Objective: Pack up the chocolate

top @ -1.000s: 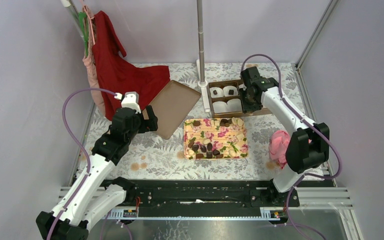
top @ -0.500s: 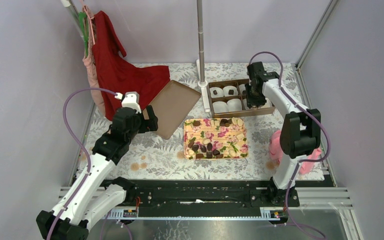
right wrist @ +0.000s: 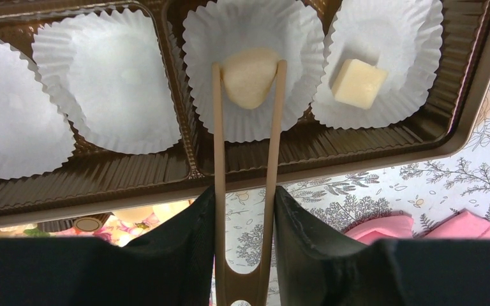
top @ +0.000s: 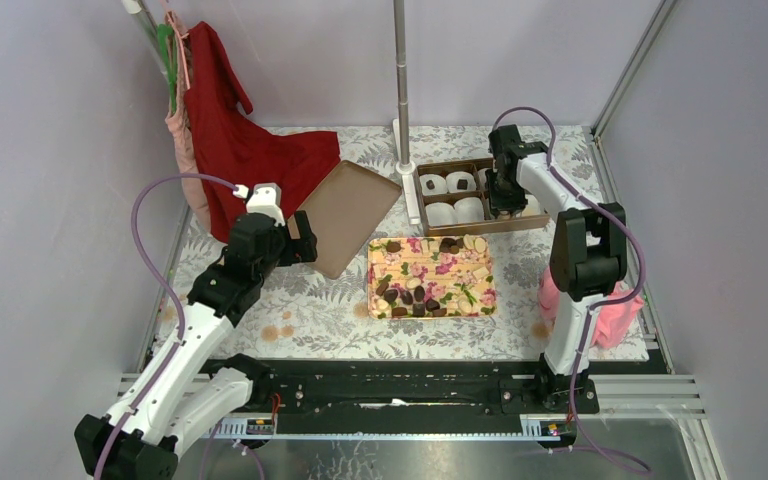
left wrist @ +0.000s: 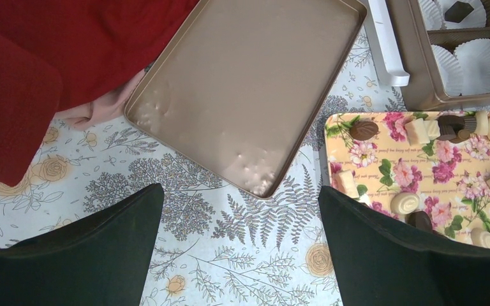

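Currently, right gripper [right wrist: 244,210] is pinching slim brown tongs [right wrist: 271,159] — their tips are clamping a rounded cream chocolate piece [right wrist: 249,76] straight ahead, over a white crinkled paper cup [right wrist: 293,38] along the brown box's [right wrist: 357,153] near edge. Left gripper [left wrist: 239,242] is gaping, empty, well apart.

Bare tabletop [top: 330,320] strip in front of floral tray [top: 460,272], room for my left end effector [left wrist: 241,248]. Pole [top: 401,70] crowds box [top: 460,229]; red cloth [top: 250,150], gold lid [top: 345,218] clog left side.
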`<state>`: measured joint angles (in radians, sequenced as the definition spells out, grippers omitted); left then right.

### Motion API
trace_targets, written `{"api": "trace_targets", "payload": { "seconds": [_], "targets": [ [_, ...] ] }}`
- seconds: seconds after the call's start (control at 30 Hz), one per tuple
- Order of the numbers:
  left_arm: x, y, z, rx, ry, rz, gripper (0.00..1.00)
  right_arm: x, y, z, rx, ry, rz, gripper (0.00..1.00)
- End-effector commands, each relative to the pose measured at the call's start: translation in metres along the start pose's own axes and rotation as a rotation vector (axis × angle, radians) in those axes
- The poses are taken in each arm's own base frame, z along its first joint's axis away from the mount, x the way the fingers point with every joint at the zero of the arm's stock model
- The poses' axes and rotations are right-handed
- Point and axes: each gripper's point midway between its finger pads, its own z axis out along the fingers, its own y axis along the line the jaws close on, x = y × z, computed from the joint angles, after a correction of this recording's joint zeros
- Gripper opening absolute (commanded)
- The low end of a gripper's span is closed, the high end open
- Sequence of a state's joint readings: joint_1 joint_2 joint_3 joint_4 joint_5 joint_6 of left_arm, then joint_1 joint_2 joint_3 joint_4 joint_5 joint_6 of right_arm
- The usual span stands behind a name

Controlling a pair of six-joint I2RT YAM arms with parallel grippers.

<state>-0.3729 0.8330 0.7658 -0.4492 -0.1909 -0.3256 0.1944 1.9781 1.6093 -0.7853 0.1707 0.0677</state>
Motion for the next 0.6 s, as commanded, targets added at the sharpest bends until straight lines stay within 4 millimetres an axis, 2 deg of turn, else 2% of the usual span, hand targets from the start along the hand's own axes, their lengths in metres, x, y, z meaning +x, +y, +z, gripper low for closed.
{"api": "trace_targets", "payload": {
  "seconds": [0.0,0.27,0.57],
  "targets": [
    [-0.01,-0.001,0.003,0.007,-0.041,0.002,0.99,-0.017,-0.002,-0.004,-0.003,-0.037,-0.002,0.41],
    [-0.01,-0.001,0.002,0.007,-0.044,0.002,0.99,-0.018,-0.001,-0.012,-0.018,-0.049,-0.002,0.45],
    [-0.012,-0.001,-0.001,0.01,-0.057,-0.001,0.99,-0.017,-0.003,-0.041,-0.034,-0.095,0.014,0.45]
  ]
}}
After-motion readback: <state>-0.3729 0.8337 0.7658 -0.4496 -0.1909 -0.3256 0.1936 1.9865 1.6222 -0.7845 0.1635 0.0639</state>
